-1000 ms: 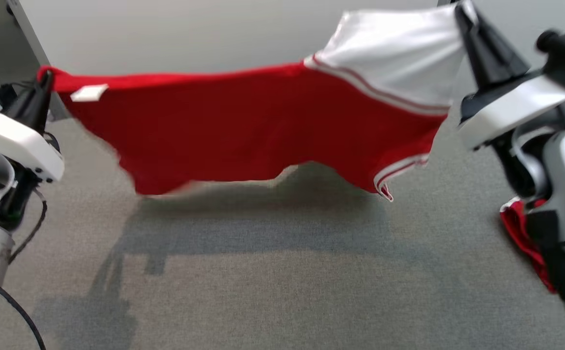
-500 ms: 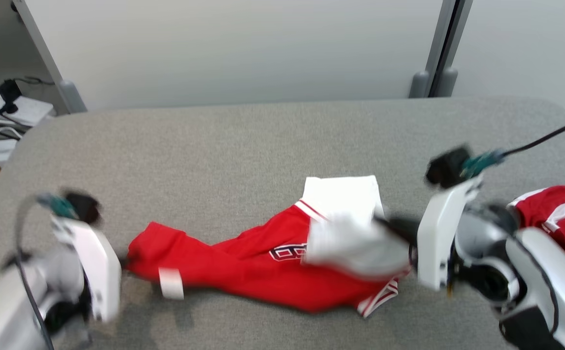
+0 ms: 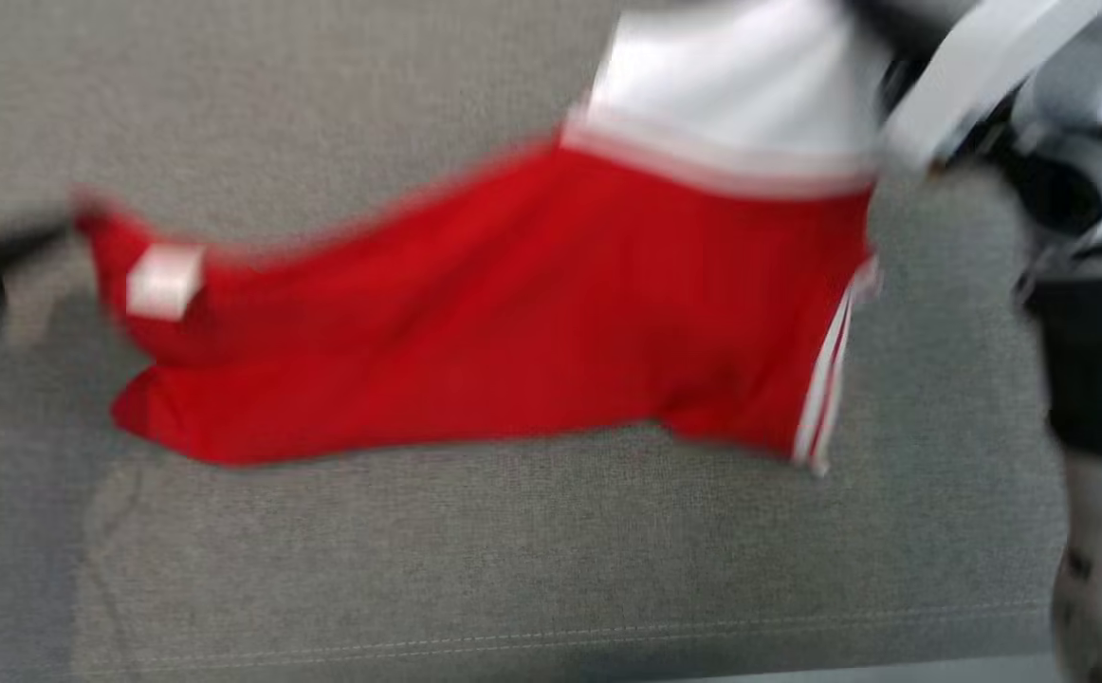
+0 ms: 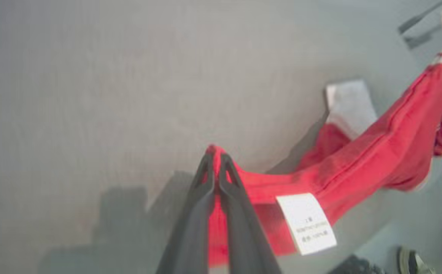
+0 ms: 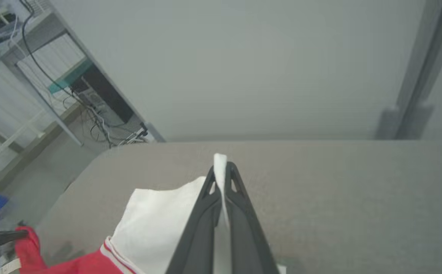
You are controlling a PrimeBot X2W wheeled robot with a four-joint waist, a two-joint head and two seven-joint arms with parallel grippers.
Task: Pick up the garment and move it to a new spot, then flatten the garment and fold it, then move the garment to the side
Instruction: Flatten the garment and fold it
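The grey cloth-covered table (image 3: 513,569) spreads wide under the work, with plenty of bare surface on the near side. The garment (image 3: 513,313) hangs above it, red over most of its width, stretched as a sheet between the two arms. Its right end sits higher in the head view than its left. The head view is smeared by motion, so it is hard to tell whether the lower edge brushes the table or hangs just clear. The white part (image 3: 731,85) of the garment makes up the upper right end. There the right gripper (image 5: 221,167) has its fingers pressed together on a thin edge of white cloth. The left gripper (image 4: 216,160) pinches the red corner at the far left, fingers tight together with the cloth bunched between them. Below that corner the red cloth seems doubled into two lobes. The step in hand looks like spreading the garment flat. To do it well, the robot should bring both corners to the same height and hold a gentle pull across the width. It should then let the hanging edge land first and draw the held edge away, so the cloth rolls down smooth. The doubled left end will likely need an extra outward tug before release. Neither grip should let go until the cloth rests on the table. The white label (image 4: 306,223) hangs loose just beside the left fingers and could end up tucked under the cloth.
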